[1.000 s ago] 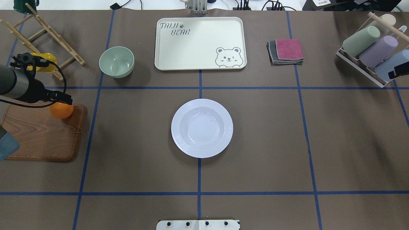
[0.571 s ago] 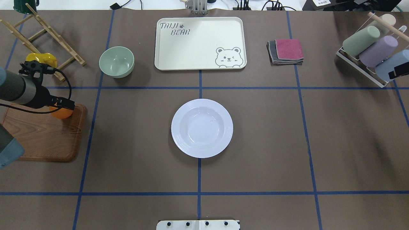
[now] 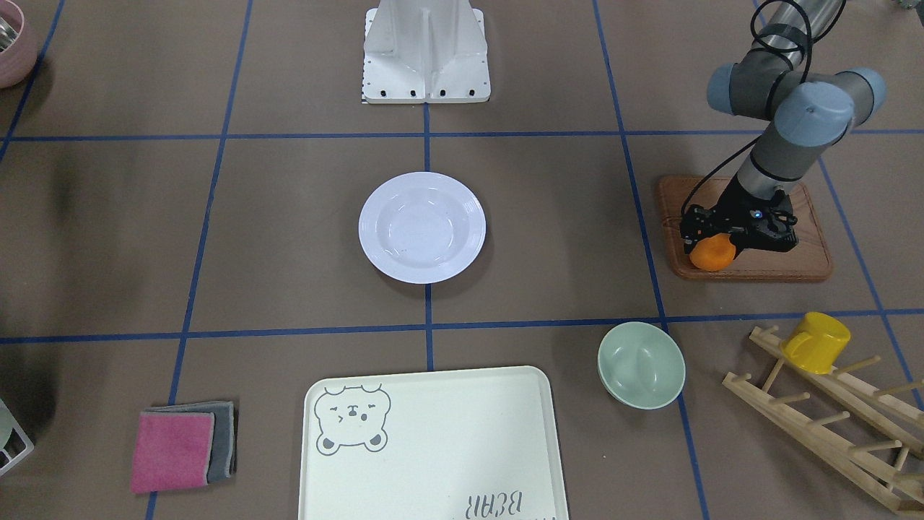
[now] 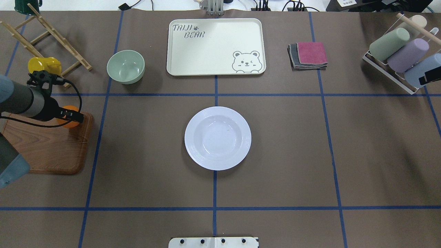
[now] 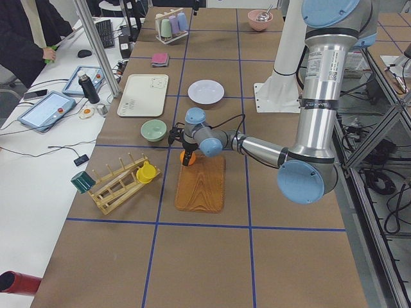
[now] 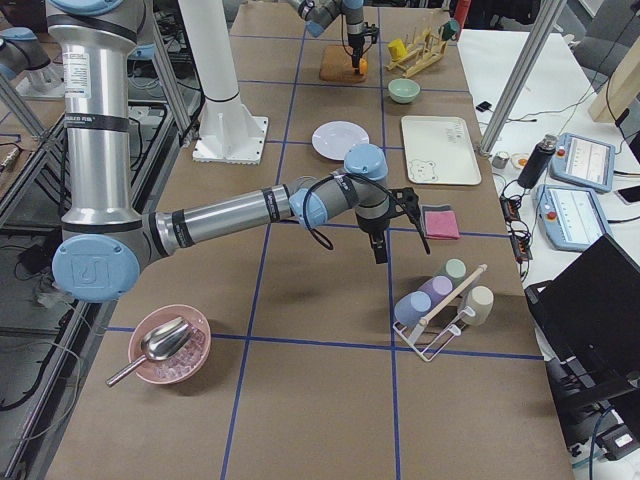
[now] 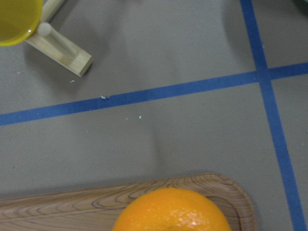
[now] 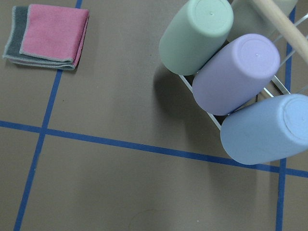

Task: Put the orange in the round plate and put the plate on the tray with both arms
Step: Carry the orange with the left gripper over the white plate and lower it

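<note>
Cream rectangular tray (image 4: 213, 48) read "TAIJI BEAR". Small orange fruit (image 3: 712, 256) lay on brown wood-grain board (image 3: 794, 264) under left claw (image 3: 713, 244), grip undeterminable. Right claw (image 6: 379, 250), by cup rack (image 4: 387, 73): open and empty. White round plate (image 4: 217, 137) lay apart.

Your left arm (image 3: 772, 155) reaches low, left gripper (image 3: 716, 238) pointing down; your right gripper (image 6: 379, 252) hangs midair, pointing down.

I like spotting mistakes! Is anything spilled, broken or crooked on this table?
Nothing stands out. The round plate and tray lie flat and empty, and the orange sits whole on the wooden board under the left gripper.
</note>
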Controlling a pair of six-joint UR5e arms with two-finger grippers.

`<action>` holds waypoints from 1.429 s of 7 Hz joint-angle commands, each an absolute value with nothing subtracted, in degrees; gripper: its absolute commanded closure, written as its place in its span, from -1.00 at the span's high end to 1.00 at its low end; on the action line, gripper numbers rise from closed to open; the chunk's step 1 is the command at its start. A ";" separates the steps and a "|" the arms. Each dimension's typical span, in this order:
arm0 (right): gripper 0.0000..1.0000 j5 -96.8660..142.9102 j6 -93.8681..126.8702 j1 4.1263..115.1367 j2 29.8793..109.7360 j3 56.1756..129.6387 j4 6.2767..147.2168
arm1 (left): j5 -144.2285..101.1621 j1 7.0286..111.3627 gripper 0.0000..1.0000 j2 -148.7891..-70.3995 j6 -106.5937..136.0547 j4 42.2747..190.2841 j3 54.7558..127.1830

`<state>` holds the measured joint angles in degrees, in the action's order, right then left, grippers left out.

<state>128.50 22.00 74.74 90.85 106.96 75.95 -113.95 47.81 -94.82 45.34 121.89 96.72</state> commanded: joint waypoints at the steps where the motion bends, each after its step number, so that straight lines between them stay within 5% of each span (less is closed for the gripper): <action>1: 1.00 128.50 22.23 74.71 90.88 106.96 75.85 | -115.74 47.81 -1.00 -96.31 46.22 117.90 103.07; 6: 1.00 129.55 27.50 73.92 90.62 108.27 75.41 | -108.56 35.71 -1.00 -124.59 68.95 91.97 102.40; 10: 1.00 129.46 34.18 70.76 89.74 110.56 75.41 | -100.64 27.17 -1.00 -140.42 78.21 92.28 85.64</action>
